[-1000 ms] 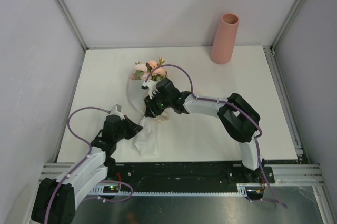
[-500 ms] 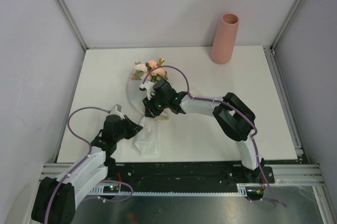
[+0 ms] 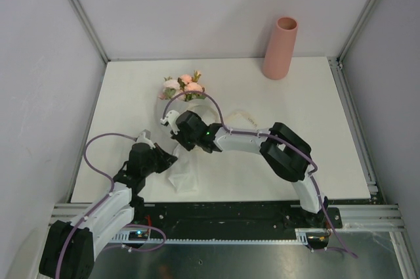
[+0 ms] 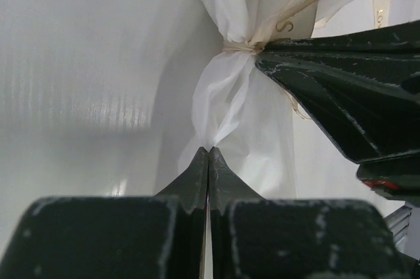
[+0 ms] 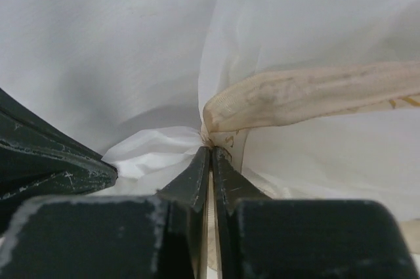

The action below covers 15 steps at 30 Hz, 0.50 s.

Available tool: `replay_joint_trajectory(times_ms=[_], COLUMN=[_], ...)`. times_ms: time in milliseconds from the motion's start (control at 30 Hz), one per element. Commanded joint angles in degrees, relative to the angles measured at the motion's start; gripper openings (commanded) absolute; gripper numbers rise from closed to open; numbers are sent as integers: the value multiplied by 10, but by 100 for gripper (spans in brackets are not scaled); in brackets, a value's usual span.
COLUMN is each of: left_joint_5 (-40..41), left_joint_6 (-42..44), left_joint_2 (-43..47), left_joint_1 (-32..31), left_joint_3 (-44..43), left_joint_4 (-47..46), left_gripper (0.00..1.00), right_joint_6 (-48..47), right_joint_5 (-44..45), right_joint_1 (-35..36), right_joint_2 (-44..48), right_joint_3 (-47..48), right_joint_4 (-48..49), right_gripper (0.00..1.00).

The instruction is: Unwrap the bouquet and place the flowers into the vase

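Bouquet (image 3: pixel 184 86) wrapping pinched in left gripper (image 4: pixel 209 155) — ribbon (image 5: pixel 308 92) in right gripper (image 5: pixel 210 153).

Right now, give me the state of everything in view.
Bouquet: lying flat, wrapped.
Ribbon: knotted round the paper.
Vase: upright, no flowers inside.
Left gripper: shut on paper.
Right gripper: shut on ribbon.
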<state>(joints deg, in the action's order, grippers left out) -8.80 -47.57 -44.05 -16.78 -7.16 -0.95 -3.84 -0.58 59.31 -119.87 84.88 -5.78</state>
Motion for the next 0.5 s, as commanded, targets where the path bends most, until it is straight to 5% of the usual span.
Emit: replay_joint_trajectory(times_ms=[0, 133, 333, 467], left_joint_5=[-4, 1, 7, 10], left_joint_6=[1, 1, 7, 10], left_joint_2=[10, 4, -4, -4], left_joint_1=[-5, -5, -5, -5], left_joint_3=[-1, 3, 2, 2], left_joint_4=[-10, -10, -10, -11], left_gripper=[0, 0, 0, 0], right_joint_6=[-65, -72, 76, 147], right_joint_5=[140, 144, -156, -275], right_joint_1=[33, 50, -21, -62], right_joint_2=[-24, 9, 41, 42], right_joint_3=[12, 1, -8, -28], right_joint_4=[-5, 30, 32, 47], right_gripper=[1, 0, 0, 0])
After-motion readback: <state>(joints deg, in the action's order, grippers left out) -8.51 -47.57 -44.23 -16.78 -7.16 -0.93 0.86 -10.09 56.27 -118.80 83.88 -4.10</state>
